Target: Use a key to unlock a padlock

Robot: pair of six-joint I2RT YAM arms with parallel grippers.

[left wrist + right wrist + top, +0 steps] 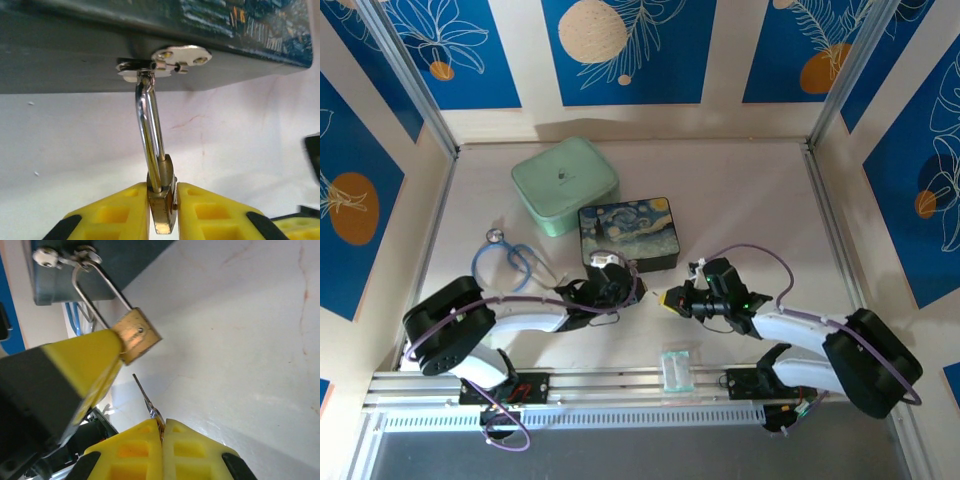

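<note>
And there it is: the padlock [164, 200] is pinched by its brass body between the pads of the left tool [163, 212], which is closed flat against both faces. The shackle runs up toward 12 o'clock into the clasp [172, 59] of the painted box [100, 45], above the tabletop [75, 140]. The right tool [162, 427] is clamped fully on the key [145, 395], blade aimed at 11 o'clock, just short of the lock. Small, stiff, slick metal is judged here: the lock is best gripped by its flat sides and the thin key by its bow, or slipping is risked. The blade-to-lock gap is given by the right wrist view, while the clasp is seen squarely from the left.
</note>
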